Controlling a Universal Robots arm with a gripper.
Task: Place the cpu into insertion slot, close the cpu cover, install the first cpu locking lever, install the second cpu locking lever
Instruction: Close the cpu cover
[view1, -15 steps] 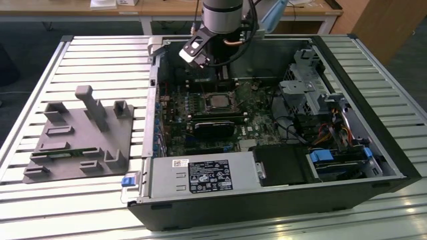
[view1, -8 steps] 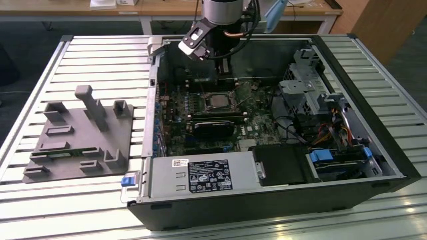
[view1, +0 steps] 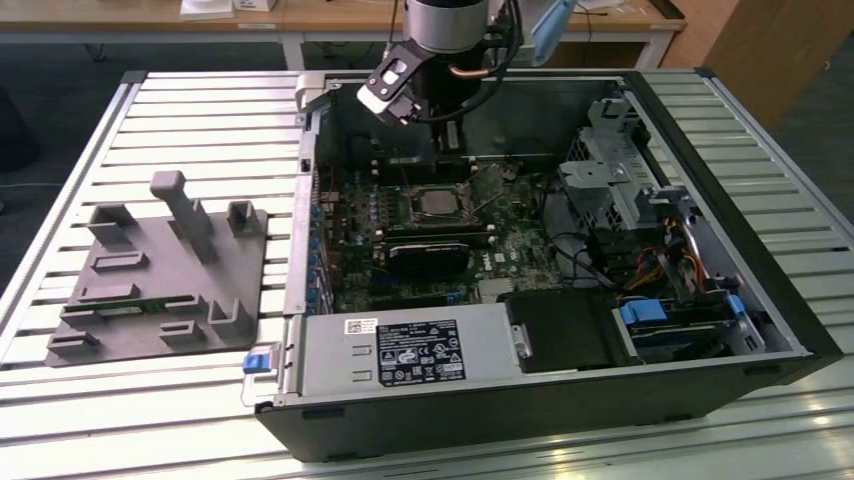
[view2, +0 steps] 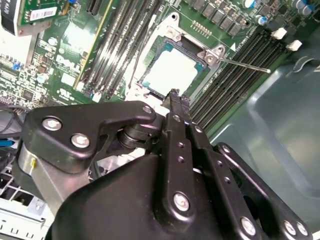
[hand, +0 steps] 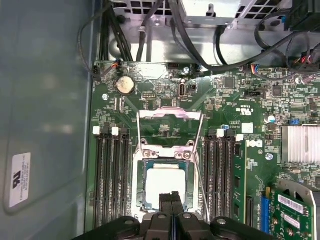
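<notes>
Exterior view: the arm (view1: 447, 30) reaches into the open computer case (view1: 534, 420). In the first wrist view, over the green board (hand: 150, 85), the gripper (hand: 171, 196) hangs clenched and empty by the silver cover (hand: 165, 152). The cover stands open by the chip (hand: 164, 182), between the memory slots (hand: 107, 180).

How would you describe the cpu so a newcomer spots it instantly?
Look inside the open computer case at the green motherboard. Between its two banks of long black memory slots lies the cpu, the one flat pale silver-grey square there.
</notes>
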